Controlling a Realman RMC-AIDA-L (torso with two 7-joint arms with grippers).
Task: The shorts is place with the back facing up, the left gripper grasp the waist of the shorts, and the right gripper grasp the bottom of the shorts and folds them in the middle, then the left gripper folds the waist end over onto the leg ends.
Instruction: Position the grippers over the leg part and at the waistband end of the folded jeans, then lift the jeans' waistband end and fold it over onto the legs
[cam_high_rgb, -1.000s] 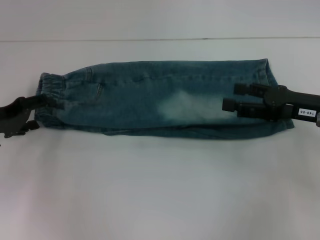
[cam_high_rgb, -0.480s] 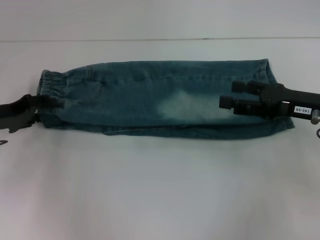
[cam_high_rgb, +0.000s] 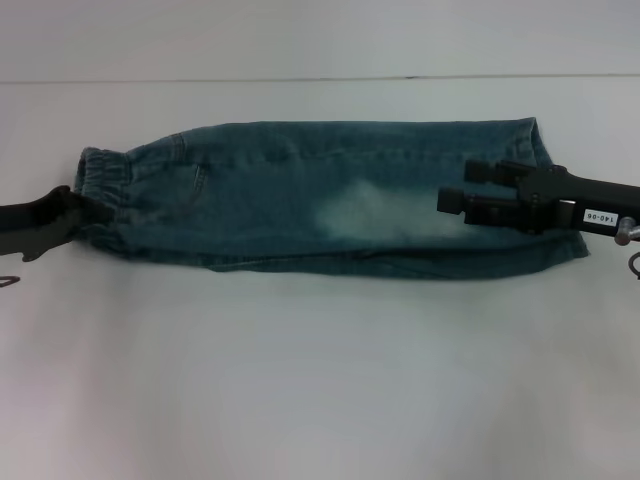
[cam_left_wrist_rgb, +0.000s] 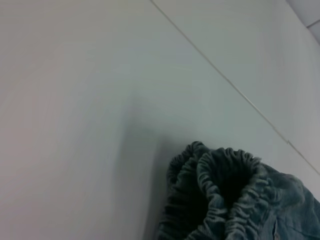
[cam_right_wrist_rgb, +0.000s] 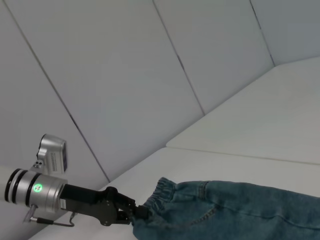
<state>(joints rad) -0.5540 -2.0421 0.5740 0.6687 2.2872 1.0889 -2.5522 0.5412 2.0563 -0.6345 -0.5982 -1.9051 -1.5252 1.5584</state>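
Shorts (cam_high_rgb: 320, 195) lie folded lengthwise on white table (cam_high_rgb: 320, 380), waistband at left. Left gripper (cam_high_rgb: 92, 207) closing on waistband, arm cut off at edge. Right gripper (cam_high_rgb: 458, 187) fingers apart above leg end; white label partly legible, "140-0…".

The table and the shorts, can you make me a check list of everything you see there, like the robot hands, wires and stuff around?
Surface: plain white table; one thin seam line runs across its far part.
Job's things: the shorts lie flat, folded lengthwise, waistband toward the robot's left, leg ends toward its right.
Clutter: nothing seen.
Grippers: left gripper is at the waistband, fingers closing on the elastic. Right gripper is over the leg end, fingers apart, holding nothing.
Cables: a thin loop hangs under the left arm.
Surroundings: white panelled wall behind the table.
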